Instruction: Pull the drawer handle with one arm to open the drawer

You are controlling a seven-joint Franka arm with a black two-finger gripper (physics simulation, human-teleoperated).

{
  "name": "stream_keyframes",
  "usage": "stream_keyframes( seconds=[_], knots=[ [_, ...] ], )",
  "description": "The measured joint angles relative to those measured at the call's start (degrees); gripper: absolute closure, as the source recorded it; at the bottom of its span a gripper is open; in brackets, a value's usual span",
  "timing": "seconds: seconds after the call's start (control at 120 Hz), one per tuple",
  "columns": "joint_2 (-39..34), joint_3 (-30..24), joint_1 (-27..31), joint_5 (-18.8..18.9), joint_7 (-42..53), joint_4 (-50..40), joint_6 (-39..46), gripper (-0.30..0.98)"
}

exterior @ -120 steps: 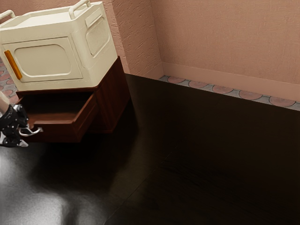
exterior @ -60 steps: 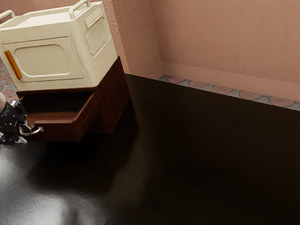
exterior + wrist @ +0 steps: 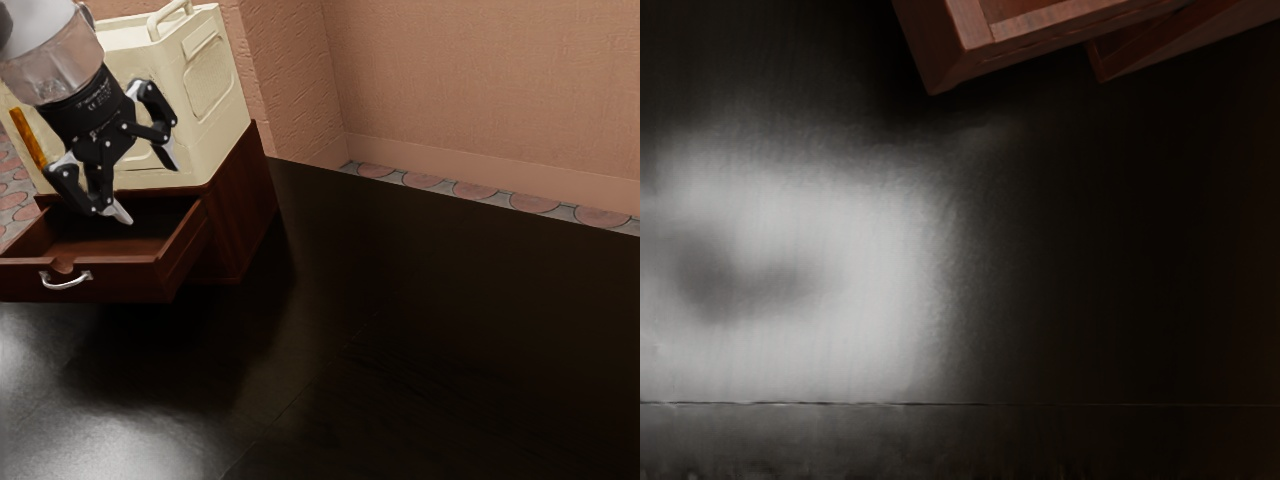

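My gripper (image 3: 146, 192) hangs open in the exterior view, above and in front of the drawer, with nothing between its two spread fingers. Below it, the reddish-brown drawer (image 3: 120, 280) stands pulled out of its wooden cabinet (image 3: 240, 215), its inside visible. The silver curved handle (image 3: 66, 284) on the drawer's front is free of the gripper. A corner of the drawer (image 3: 965, 50) appears in the wrist view, with part of the cabinet (image 3: 1170, 45) beside it.
A cream box (image 3: 185, 110) with rails and an orange handle (image 3: 28, 138) rests on top of the cabinet, partly behind my arm. The dark glossy table (image 3: 400, 330) extends toward the exterior view's right, with pinkish walls behind.
My gripper has left the handle area, rising and moving toward the exterior view's right, and its fingers now show spread. The drawer stays pulled out about as far as before.
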Motion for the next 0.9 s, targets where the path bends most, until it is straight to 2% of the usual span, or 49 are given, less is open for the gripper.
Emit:
stream_keyframes(
  seconds=[0.317, 0.6, 0.9],
  knots=[
    [0.0, -0.5, 0.0, -0.9, -2.0, -4.0, -6.0, 0.02],
    [-0.1, -0.6, 0.4, -2.8, -2.5, -4.6, -6.0, 0.01],
    [-0.5, -0.6, 0.6, -3.1, -2.8, -5.4, -5.5, 0.0]
  ],
)
